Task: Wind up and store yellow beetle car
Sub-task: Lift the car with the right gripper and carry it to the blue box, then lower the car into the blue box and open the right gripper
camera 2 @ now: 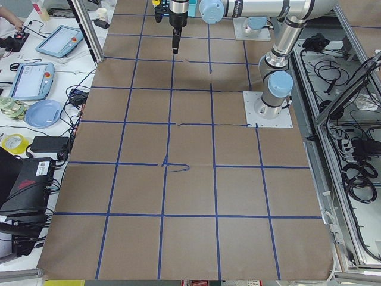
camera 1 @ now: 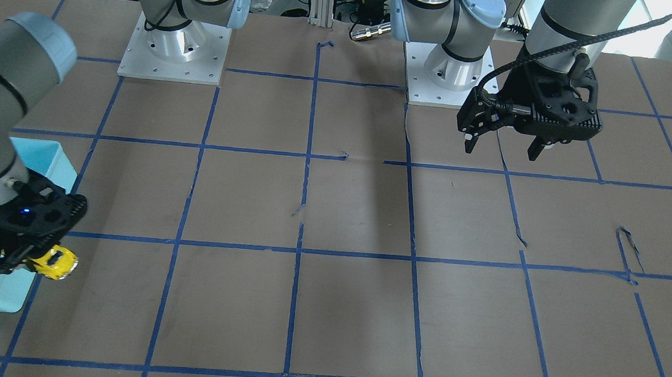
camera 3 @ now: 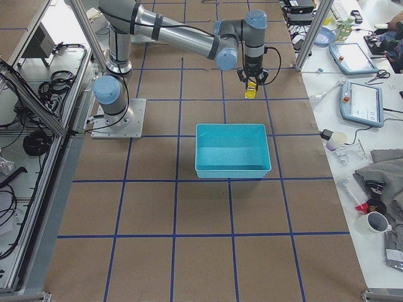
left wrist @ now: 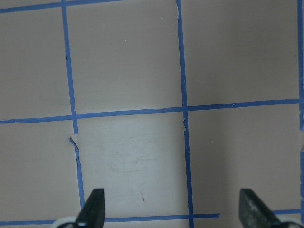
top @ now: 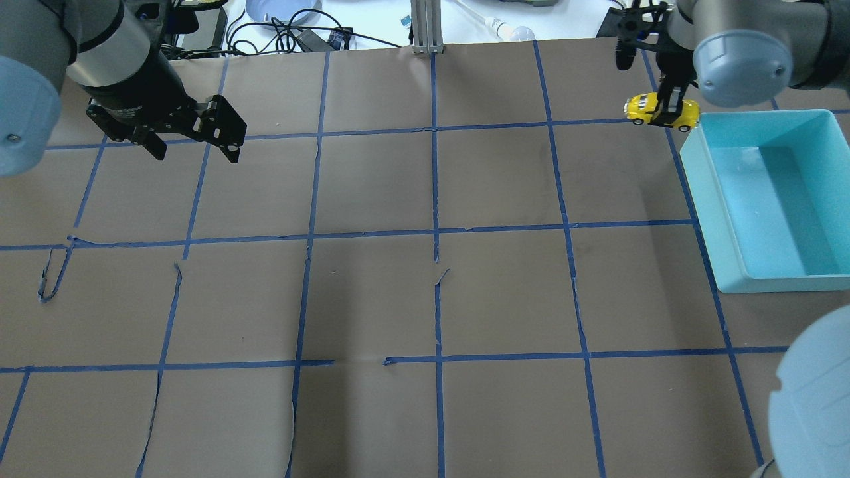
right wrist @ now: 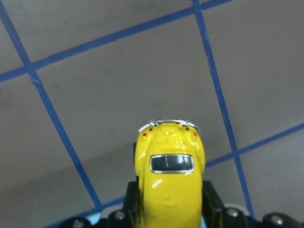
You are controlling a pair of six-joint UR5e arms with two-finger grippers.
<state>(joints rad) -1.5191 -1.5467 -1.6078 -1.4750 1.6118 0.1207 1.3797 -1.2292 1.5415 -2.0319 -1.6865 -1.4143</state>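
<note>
The yellow beetle car [top: 661, 111] is held in my right gripper [top: 666, 107], lifted above the table beside the far corner of the light-blue bin [top: 704, 199]. It also shows in the front view [camera 1: 56, 262], the right side view [camera 3: 250, 89] and the right wrist view [right wrist: 169, 180], where the black fingers [right wrist: 212, 202] clamp its sides. My left gripper [top: 194, 147] hangs open and empty above the table on the far left; its fingertips [left wrist: 95, 206] stand wide apart in the left wrist view.
The light-blue bin [camera 1: 49, 150] is empty and stands at the table's right side. The brown table cover [top: 425, 265] carries a grid of blue tape with torn spots. Cables and devices lie beyond the far edge.
</note>
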